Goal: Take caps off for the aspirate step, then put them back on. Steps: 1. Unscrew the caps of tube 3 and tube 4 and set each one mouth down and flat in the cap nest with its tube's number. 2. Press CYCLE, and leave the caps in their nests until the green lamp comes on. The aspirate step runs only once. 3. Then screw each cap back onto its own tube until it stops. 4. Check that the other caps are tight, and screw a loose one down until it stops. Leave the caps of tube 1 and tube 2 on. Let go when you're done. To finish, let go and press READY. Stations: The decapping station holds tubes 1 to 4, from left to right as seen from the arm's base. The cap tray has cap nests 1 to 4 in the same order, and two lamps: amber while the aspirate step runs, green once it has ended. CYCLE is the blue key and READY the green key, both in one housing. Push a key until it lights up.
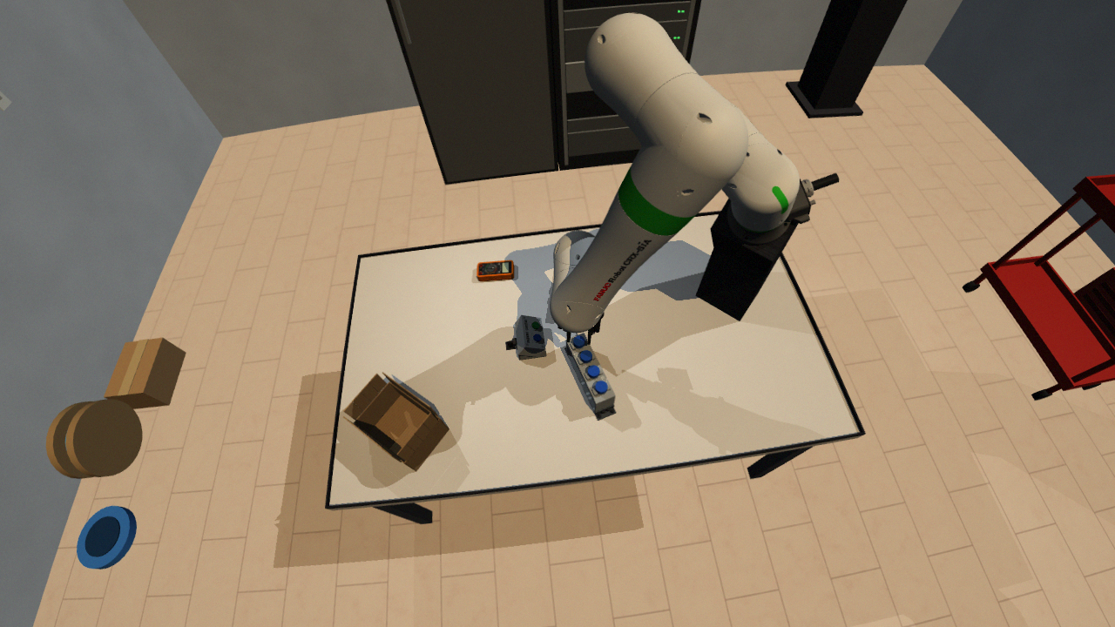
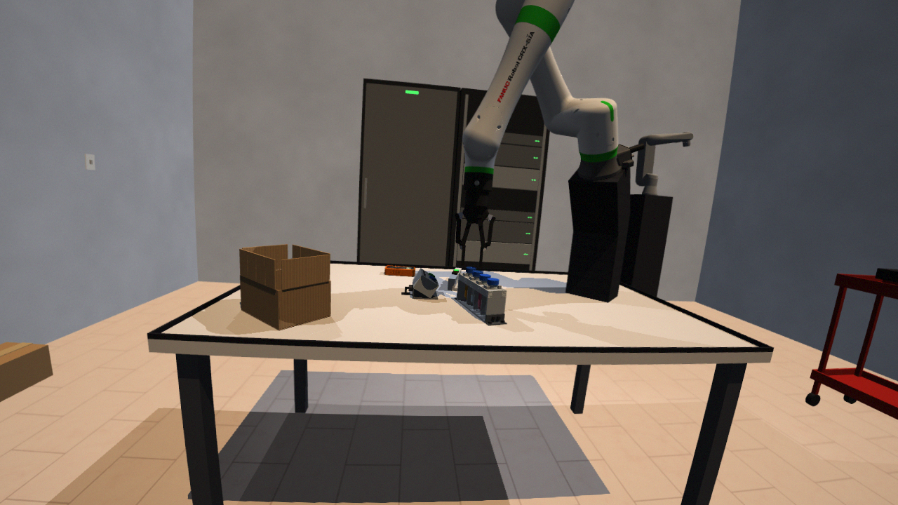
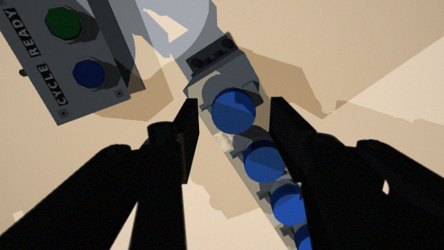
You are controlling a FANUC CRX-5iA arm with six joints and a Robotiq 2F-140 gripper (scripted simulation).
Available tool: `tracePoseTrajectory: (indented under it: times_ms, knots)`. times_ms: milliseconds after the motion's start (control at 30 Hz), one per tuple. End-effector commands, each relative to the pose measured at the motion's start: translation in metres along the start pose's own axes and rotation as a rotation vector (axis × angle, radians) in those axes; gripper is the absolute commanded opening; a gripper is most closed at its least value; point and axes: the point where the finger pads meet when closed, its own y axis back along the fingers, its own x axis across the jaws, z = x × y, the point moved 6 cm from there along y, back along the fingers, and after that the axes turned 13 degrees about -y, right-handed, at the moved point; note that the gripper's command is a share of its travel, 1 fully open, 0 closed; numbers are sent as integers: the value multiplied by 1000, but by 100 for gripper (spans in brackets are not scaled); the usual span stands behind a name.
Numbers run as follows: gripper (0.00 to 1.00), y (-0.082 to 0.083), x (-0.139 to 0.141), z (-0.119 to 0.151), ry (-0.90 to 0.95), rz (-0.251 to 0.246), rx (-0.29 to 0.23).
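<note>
From the top view we see the decapping station (image 1: 590,380) as a narrow grey block on the table (image 1: 701,405). Its long axis runs diagonally, from near the arm's wrist down toward the table's front edge. Three blue caps are plain along it and a fourth sits partly under the wrist. The key housing (image 1: 531,336) stands just beside its upper end, apart from it. A cardboard box (image 1: 395,421) and an orange meter (image 1: 495,270) lie well away.

From the exterior view we see the gripper (image 2: 473,241) pointing straight down above the far end of the station (image 2: 482,294), clear of the caps. The station's long axis runs away from this camera, the caps in one row on top.

From the wrist view we see the fingers standing moderately apart with a gap on each side of the end cap (image 3: 233,110); they hold nothing. That cap sits on its tube, flat face up, and the next cap (image 3: 264,161) follows along the row, which runs toward lower right. The green READY key (image 3: 63,23) and the blue CYCLE key (image 3: 89,73) are both dark
</note>
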Motion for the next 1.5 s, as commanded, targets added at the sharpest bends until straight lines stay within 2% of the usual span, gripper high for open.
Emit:
tracePoseTrajectory:
  times_ms: [0, 200, 300, 433, 533, 600, 667, 767, 1100, 1467]
  knots:
    - [41, 12, -1, 0, 0, -1, 0]
    - [41, 27, -1, 0, 0, -1, 0]
    - [41, 28, -1, 1, 0, -1, 0]
    - [41, 27, 22, 25, 310, -1, 0]
    - [41, 27, 32, 35, 449, -1, 0]
    - [41, 27, 32, 35, 449, -1, 0]
    - [41, 27, 43, 47, 637, -1, 0]
    - [41, 27, 57, 62, 768, -1, 0]
    - [41, 27, 102, 110, 768, -1, 0]
    - [41, 27, 106, 115, 768, -1, 0]
